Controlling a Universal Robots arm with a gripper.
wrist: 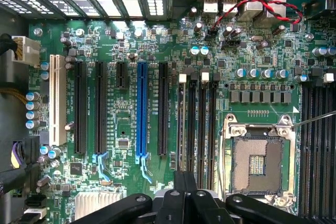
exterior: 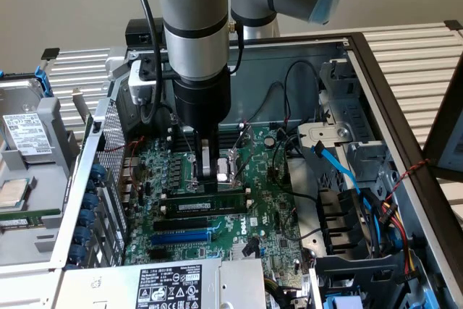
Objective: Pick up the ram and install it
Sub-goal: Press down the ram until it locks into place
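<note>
Green circuit-board ram stick with dark chips and white label lies along the black memory slots at centre frame on the green motherboard, apparently placed but seating unconfirmed, with the clenched, empty tool just above it.

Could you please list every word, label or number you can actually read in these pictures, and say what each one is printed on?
None can be read with confidence.
White sticker on the silver box: print too small.
White label on the hard drive: too small.
White label on the ram: blurred.
White lettering on the motherboard: too small.
</note>
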